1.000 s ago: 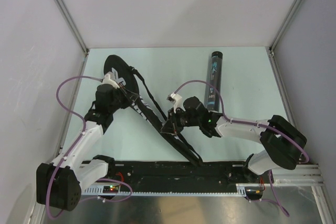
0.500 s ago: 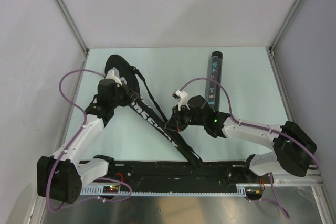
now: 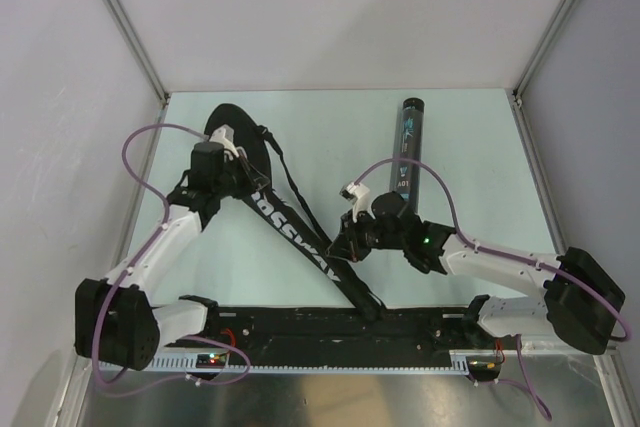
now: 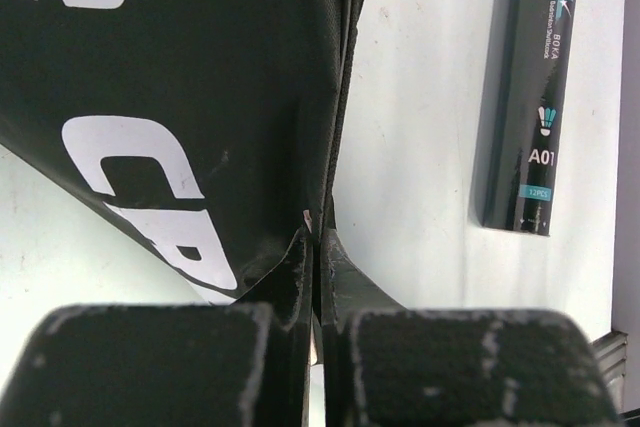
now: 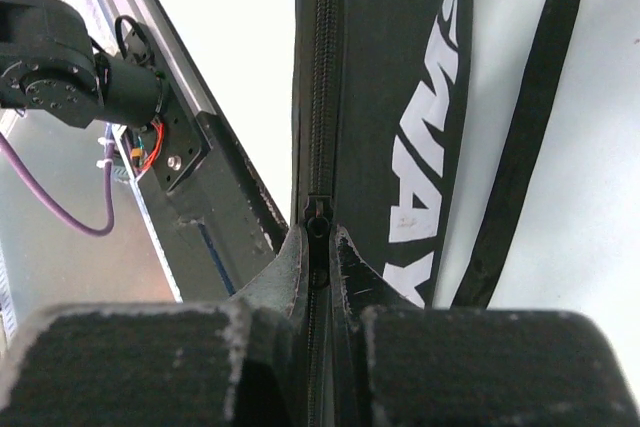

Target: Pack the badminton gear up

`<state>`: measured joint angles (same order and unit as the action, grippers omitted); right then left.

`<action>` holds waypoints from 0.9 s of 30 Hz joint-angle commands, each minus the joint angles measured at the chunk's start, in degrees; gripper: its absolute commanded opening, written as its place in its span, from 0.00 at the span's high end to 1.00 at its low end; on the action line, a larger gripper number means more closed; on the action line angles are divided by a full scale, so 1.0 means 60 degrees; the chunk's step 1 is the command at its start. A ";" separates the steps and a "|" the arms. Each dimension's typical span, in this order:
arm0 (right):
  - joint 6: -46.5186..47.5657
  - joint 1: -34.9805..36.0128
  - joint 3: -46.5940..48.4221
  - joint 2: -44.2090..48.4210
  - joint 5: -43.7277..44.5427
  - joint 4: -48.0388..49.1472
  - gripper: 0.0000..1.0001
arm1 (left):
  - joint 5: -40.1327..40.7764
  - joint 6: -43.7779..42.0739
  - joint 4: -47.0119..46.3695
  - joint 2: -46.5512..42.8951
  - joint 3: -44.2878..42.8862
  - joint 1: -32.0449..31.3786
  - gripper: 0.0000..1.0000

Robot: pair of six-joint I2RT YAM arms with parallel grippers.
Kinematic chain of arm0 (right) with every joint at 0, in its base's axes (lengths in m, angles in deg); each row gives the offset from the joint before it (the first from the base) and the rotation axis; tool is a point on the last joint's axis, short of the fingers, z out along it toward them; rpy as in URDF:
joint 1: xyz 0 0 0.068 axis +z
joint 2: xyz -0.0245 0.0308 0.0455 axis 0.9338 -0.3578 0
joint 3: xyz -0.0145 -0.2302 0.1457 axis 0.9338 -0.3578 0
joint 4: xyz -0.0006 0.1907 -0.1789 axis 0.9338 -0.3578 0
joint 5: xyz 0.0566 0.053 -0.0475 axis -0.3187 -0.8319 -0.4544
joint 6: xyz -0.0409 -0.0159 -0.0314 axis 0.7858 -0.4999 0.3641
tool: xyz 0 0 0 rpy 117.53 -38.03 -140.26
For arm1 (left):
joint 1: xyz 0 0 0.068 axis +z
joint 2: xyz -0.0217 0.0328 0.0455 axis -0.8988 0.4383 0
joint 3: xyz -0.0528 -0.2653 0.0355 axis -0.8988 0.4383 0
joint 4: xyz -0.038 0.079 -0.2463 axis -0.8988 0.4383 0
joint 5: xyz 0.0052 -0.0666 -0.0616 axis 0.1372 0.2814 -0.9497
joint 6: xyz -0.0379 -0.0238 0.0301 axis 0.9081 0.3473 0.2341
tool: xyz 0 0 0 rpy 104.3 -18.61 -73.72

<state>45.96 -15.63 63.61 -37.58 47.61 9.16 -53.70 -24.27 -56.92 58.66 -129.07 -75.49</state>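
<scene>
The badminton gear in view is a black racket bag [image 3: 287, 227] with white lettering and a long black tube [image 3: 408, 147]. The bag lies slantwise from the far left to the near rail. My left gripper [image 3: 243, 184] is shut on the bag's edge near its wide far end; in the left wrist view the pads [image 4: 315, 239] pinch the black fabric [image 4: 200, 77]. At the bag's narrow part my right gripper [image 3: 345, 245] is shut on the zipper pull [image 5: 318, 230], which sits on the zip line of the bag [image 5: 370, 67].
The tube [image 4: 530, 97] lies apart from the bag at the far right. The bag's black strap [image 3: 290, 182] loops over the table beside it. A black rail [image 3: 300, 325] with the arm bases runs along the near edge. Grey walls enclose three sides.
My right gripper has moved toward the near right along the bag with the zipper pull in it. The left gripper has stayed nearly in place, still pinching the bag's edge.
</scene>
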 commanded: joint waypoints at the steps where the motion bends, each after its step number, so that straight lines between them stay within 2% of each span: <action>1: 0.0202 0.0151 -0.0334 0.0424 -0.0925 -0.1431 1.00 | 0.0896 -0.0500 -0.0411 0.0252 -0.0644 0.0375 1.00; 5: -0.0152 0.0264 -0.0732 0.0825 -0.0454 -0.2017 1.00 | 0.1392 -0.0587 -0.0282 0.0483 -0.1038 0.0412 1.00; 11: -0.1780 0.0494 -0.1680 0.2164 0.1330 -0.3603 1.00 | 0.2615 -0.0871 0.0069 0.1285 -0.2060 0.0504 1.00; 17: -0.3148 0.1165 -0.2703 0.4191 0.2119 -0.4228 1.00 | 0.2992 -0.0969 0.0102 0.2649 -0.3263 0.0565 1.00; 27: -0.4616 0.1884 -0.3606 0.5561 0.3358 -0.5208 1.00 | 0.3766 -0.1022 0.0097 0.4277 -0.4531 0.0566 1.00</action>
<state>23.25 -5.86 44.44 -6.74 66.76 -12.39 -41.73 -27.50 -48.92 82.77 -151.01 -74.44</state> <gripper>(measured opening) 0.067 0.013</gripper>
